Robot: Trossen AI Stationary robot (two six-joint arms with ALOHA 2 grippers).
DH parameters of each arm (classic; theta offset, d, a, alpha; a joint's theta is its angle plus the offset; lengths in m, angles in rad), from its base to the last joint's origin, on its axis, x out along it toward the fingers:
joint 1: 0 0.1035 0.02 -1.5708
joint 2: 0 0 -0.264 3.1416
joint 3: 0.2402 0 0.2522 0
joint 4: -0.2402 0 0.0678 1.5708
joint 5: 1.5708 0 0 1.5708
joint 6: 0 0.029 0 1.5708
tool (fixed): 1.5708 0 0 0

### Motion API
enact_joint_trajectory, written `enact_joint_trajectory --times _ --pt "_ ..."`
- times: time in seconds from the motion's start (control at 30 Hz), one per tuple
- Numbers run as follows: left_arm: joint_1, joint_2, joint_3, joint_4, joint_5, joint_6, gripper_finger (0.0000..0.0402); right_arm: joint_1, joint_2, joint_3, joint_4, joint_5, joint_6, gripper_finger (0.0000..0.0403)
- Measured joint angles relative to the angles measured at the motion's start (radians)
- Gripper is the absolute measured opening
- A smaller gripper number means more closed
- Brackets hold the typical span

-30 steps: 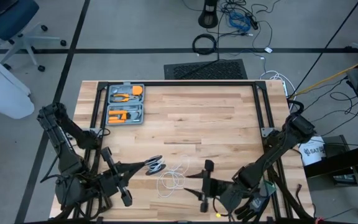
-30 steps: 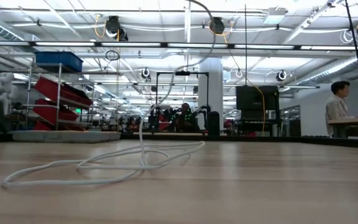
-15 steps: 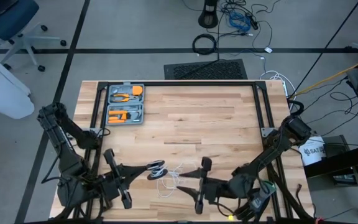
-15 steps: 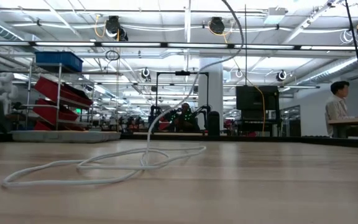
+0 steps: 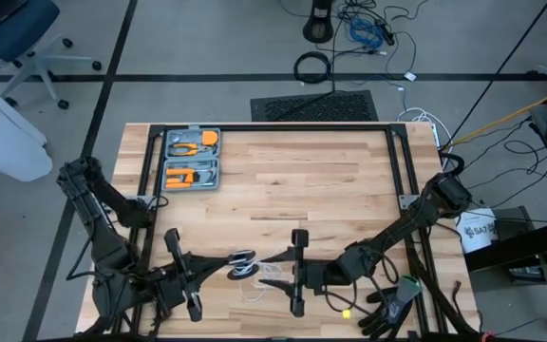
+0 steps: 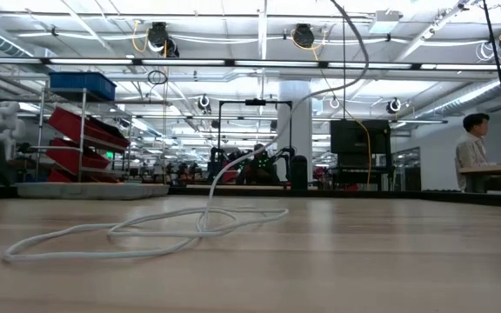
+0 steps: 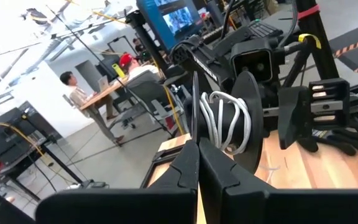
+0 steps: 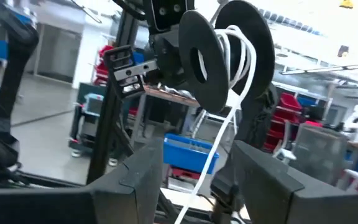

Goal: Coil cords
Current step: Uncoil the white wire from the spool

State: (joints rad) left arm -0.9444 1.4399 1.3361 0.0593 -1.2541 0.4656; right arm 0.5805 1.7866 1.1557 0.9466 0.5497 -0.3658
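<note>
The reel [image 5: 241, 258], black-flanged with turns of the white cord [image 6: 146, 230] wound on it, is held clamped in the closed left gripper [image 5: 224, 263] above the table's [image 5: 330, 190] near edge. The right gripper [image 5: 272, 270] is seen just beside it with fingers partly open, holding nothing. The rest of the cord is seen trailing down to loose loops on the wood

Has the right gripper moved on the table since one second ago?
Yes. In the high view the right gripper has moved left toward the reel held by the left gripper, so it now sits farther from the table's right edge.
</note>
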Motion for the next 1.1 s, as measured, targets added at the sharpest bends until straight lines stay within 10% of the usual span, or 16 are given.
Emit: enact_joint_trajectory --times 0.27,0.73,1.1 --pt "0.01 0.0 0.0 -0.001 0.041 -0.015 0.0002 -0.015 0.0 0.0 -0.023 -0.006 0.067 0.0158" --pt "0.009 0.0 -0.001 -0.002 0.041 -0.015 0.0002 -0.019 0.0 0.0 -0.044 -0.001 0.083 0.0006" --pt "0.009 0.0 -0.001 -0.159 0.025 -0.016 0.0002 0.04 0.0 0.001 0.005 0.197 0.003 0.0001"
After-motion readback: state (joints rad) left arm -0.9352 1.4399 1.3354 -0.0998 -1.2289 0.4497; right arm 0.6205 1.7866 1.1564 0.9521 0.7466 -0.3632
